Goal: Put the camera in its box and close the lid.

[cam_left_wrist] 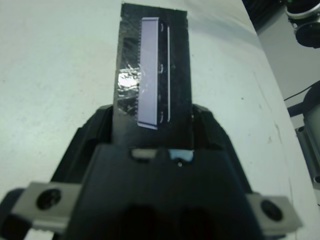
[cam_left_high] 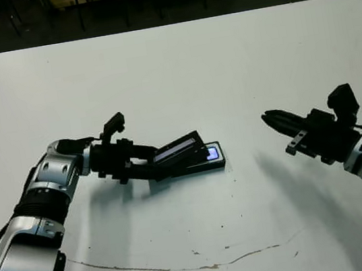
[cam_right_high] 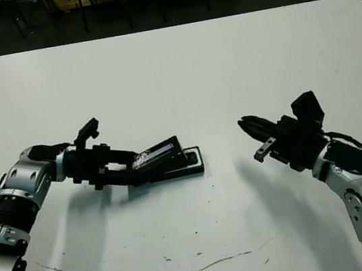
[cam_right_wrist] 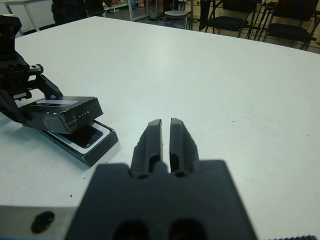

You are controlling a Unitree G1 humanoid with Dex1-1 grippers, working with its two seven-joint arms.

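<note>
The lid [cam_left_high: 177, 148], black with a pale stripe, is held tilted in my left gripper [cam_left_high: 162, 165], which is shut on its near end. In the left wrist view the lid [cam_left_wrist: 152, 75] juts out between the fingers. Its low far edge rests over the box [cam_left_high: 218, 165], a shallow black tray with white lining. The camera [cam_left_high: 212, 152] lies inside the box, its bluish-white patch showing where the lid does not cover it. My right gripper [cam_left_high: 268, 119] hovers well to the right of the box, shut and holding nothing. The right wrist view shows the lid [cam_right_wrist: 65, 112] angled above the camera [cam_right_wrist: 87, 136].
The white table [cam_left_high: 225, 67] stretches wide behind and to the right of the box. A thin brown line [cam_left_high: 187, 265] runs across its front part. Dark chairs [cam_right_wrist: 235, 22] stand beyond the far edge.
</note>
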